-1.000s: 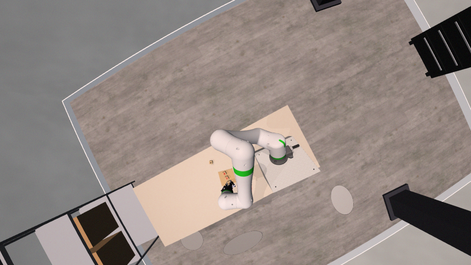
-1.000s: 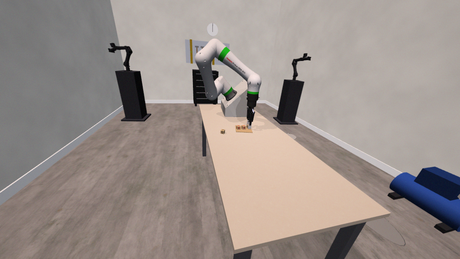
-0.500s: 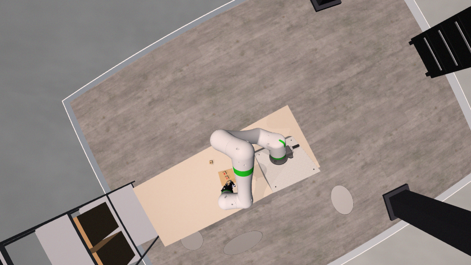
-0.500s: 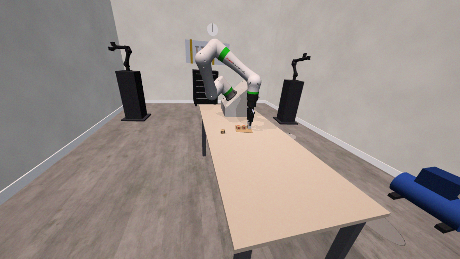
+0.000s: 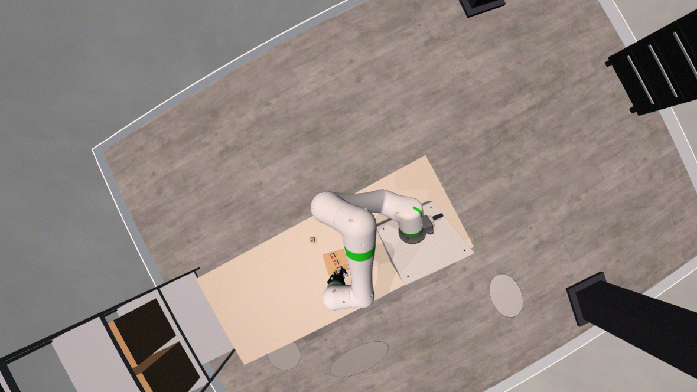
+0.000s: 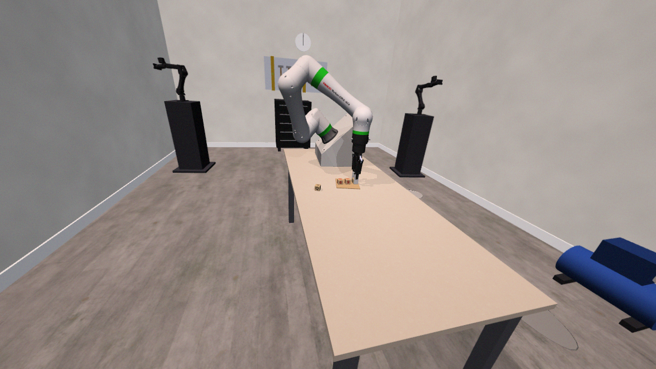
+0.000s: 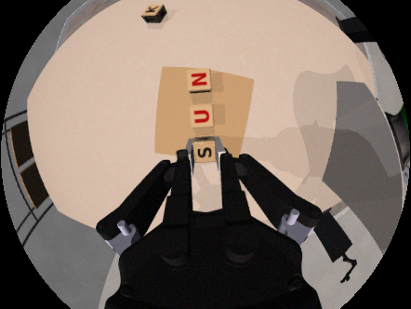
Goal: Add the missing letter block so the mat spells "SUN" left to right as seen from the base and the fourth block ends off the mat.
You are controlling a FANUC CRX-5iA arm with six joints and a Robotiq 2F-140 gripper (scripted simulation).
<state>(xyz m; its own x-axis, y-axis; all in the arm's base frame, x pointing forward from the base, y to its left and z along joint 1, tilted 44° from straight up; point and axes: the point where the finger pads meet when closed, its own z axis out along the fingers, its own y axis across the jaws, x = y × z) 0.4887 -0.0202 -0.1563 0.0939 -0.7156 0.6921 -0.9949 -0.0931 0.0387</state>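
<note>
My gripper (image 7: 204, 145) (image 5: 337, 277) (image 6: 355, 174) is shut on the S block (image 7: 205, 149), low over the near edge of the brown mat (image 7: 170, 116) (image 5: 328, 263) (image 6: 350, 187). The S block lies in line with the U block (image 7: 201, 116) (image 5: 337, 262) (image 6: 347, 181) and the N block (image 7: 198, 80) (image 5: 333, 254) (image 6: 339, 181), which sit on the mat close together. I cannot tell whether the S block touches the mat. A fourth block (image 7: 152, 12) (image 5: 312, 239) (image 6: 317, 187) with a dark letter lies off the mat on the table.
The long beige table (image 6: 389, 247) (image 5: 263, 297) carries the mat near the robot's grey base (image 5: 429, 253) (image 6: 334, 153). Black pedestals with small arms (image 6: 188, 133) (image 6: 412, 142) stand on the floor on both sides. A shelf unit (image 5: 121, 336) stands at the table's far end.
</note>
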